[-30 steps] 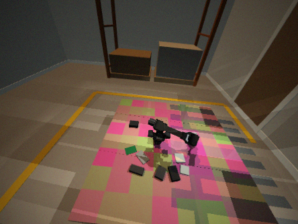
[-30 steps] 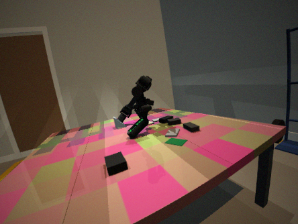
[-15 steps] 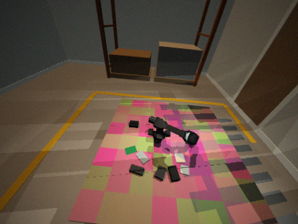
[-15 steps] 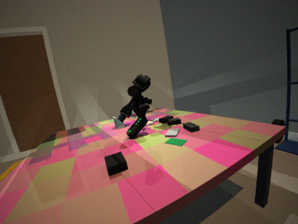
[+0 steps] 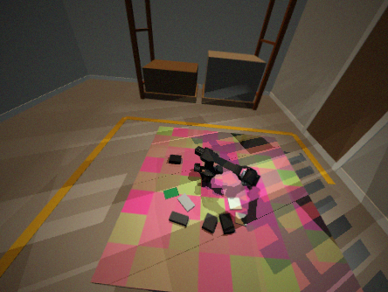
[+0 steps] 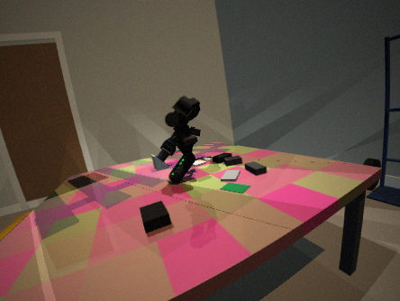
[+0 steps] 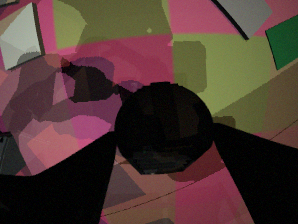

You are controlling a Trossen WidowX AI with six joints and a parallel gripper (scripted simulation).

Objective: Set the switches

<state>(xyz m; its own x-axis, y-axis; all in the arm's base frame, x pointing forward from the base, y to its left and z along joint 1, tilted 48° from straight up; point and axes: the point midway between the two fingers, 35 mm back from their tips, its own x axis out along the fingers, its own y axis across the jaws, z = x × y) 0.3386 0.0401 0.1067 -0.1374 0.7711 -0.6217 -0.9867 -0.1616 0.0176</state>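
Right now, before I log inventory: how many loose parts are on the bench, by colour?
Dark blocks on bench: 4
Dark unit in pincer: 1
Pale grey pieces: 3
Green plate: 1
Total: 9
The third pale piece is beside the arm.
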